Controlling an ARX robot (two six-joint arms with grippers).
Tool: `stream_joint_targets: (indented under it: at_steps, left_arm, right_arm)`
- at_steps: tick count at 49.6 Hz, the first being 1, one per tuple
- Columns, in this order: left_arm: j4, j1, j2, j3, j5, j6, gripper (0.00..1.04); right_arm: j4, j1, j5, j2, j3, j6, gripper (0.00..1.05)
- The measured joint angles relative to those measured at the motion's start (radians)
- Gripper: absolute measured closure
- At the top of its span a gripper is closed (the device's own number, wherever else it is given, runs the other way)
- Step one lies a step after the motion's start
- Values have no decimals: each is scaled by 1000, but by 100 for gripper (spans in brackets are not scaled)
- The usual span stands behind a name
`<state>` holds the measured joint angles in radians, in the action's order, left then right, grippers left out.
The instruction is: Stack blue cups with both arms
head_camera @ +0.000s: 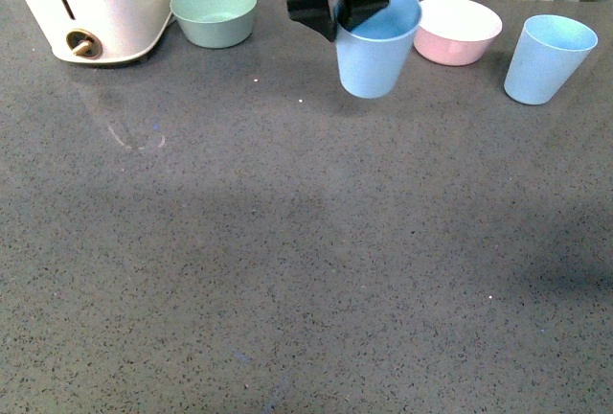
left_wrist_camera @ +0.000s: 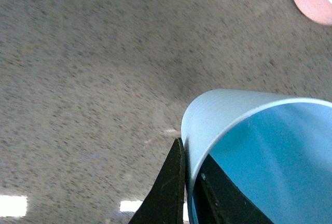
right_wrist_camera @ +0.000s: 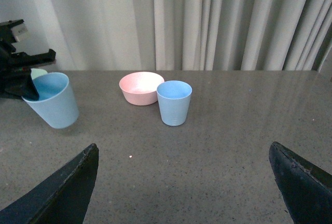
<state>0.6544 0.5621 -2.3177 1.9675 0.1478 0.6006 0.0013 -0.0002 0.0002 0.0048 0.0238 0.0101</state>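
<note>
A grey speckled tabletop [head_camera: 287, 270] fills the view, with pale pleated curtains [right_wrist_camera: 207, 22] hanging behind it. Along the far edge, from left to right, we see a cream toaster [head_camera: 105, 2], a sage-green bowl [head_camera: 213, 16] and a pink bowl [head_camera: 458, 31] with a white inside. An upright blue cup [head_camera: 548, 57] stands at the far right, near the pink bowl but apart from it.

Between the two bowls, the left pincer [head_camera: 337, 21] is clamped on the rim of the tilted blue cup [head_camera: 375, 55], with one finger [left_wrist_camera: 168, 187] outside the wall and the other inside. We cannot tell whether this cup's base touches the tabletop or hangs just above it.

The right pincer [right_wrist_camera: 182, 151] hangs low over the near tabletop, facing the upright blue cup. Its fingers are spread wide with nothing between them.

We judge both cups to be light, empty, stiff and thin-walled, with a matte plastic surface, and not fragile. A pinch on the rim holds the wall firmly but lets the cup lean, as it does here. The tapered sides could slip upward out of a side grip, so the upper wall looks like the surer hold. The standing cup would probably skid or tip if pressed from above, so it likely needs steadying by its wall, with the mouth left free.
</note>
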Motion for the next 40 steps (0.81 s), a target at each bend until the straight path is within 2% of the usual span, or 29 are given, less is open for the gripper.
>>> stream_joint_targets:
  at_steps: [7,40]
  left_arm:
    - [31,30,-57,60,-15,17,103]
    - [188,27,-299,386,-21,26,103]
  right_arm:
    - [0,0,0,0,0,0,9]
    - [0,0,0,0,0,0,9]
